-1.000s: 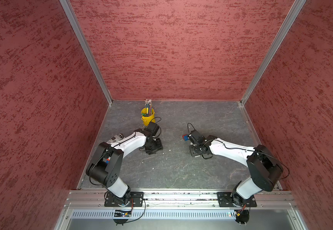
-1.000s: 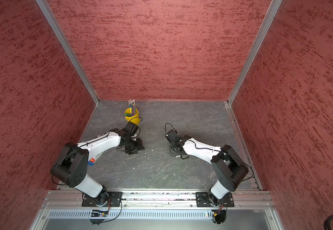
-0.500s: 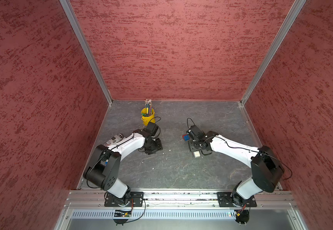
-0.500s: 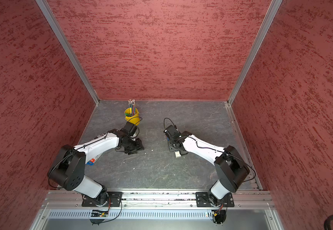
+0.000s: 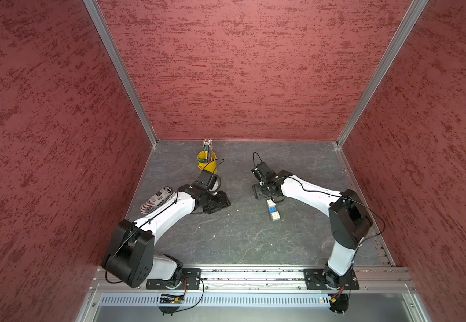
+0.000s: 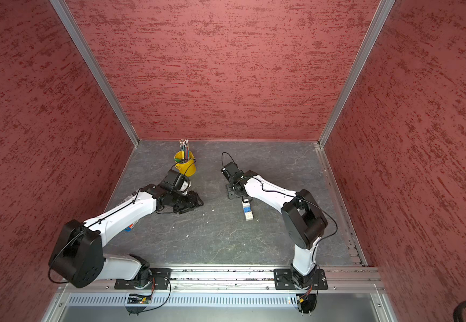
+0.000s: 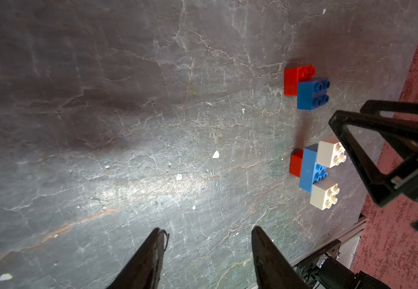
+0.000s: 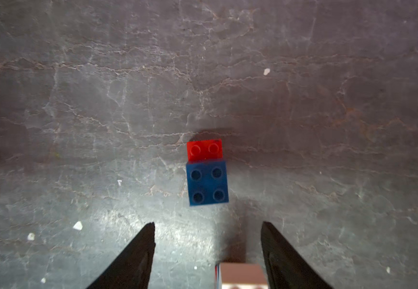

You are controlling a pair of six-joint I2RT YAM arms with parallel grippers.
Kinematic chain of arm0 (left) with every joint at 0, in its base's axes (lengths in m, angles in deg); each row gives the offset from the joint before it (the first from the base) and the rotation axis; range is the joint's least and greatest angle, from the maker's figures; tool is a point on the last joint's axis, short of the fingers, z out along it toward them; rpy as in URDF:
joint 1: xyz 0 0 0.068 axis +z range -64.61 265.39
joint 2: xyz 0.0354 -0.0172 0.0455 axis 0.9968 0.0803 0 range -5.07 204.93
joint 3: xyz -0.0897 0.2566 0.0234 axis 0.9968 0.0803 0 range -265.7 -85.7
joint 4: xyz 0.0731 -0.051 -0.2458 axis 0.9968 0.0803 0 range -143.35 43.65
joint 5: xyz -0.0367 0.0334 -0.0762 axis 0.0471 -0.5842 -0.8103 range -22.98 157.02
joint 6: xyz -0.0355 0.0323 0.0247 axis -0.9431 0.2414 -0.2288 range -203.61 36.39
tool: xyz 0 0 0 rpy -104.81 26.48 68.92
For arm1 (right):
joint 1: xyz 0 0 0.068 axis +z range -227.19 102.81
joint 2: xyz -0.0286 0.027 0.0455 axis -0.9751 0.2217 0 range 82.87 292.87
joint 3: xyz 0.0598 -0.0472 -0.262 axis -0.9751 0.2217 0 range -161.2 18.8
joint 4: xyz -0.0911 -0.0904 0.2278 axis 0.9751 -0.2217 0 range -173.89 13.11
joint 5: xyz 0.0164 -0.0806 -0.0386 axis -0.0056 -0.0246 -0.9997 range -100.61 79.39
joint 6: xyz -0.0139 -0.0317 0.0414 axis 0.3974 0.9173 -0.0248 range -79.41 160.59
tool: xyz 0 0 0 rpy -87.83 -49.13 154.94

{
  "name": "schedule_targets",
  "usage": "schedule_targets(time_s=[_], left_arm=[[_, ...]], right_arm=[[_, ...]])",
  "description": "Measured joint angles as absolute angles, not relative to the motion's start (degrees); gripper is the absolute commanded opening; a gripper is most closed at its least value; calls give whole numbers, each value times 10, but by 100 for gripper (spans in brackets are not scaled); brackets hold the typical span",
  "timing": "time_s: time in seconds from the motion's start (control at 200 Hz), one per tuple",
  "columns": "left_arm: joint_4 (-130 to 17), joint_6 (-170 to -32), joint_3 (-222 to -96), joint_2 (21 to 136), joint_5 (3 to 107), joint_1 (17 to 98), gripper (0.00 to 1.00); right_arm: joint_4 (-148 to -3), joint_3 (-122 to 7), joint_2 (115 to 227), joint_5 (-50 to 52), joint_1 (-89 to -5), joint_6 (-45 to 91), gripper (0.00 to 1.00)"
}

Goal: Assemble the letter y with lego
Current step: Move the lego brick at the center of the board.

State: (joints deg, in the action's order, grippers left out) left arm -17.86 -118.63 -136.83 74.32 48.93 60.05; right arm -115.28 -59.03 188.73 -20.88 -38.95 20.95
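On the grey table, the right gripper is hanging wide apart and empty just above the unfinished letter y, one white tip showing between its fingers. The red-and-blue lego pair is lying just ahead. The left gripper is gaping partway, empty, well apart from both.

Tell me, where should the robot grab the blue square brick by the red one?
I'd pinch the blue square brick across its two flat sides that are free of the red brick. Come from the studded face, where the open right hand is lined up; studs give no flat hold.
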Motion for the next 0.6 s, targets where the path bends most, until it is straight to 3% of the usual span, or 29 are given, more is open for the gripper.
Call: schedule_targets(time_s=[0.296,0.601], left_arm=[[-178,-1187,-1361,743,490,607,58],[-177,-1187,-1349,743,491,611,58]], right_arm=[[-1132,-615,1959,-182,-412,235,64],[-1119,-623,1986,-159,-414,257,40]])
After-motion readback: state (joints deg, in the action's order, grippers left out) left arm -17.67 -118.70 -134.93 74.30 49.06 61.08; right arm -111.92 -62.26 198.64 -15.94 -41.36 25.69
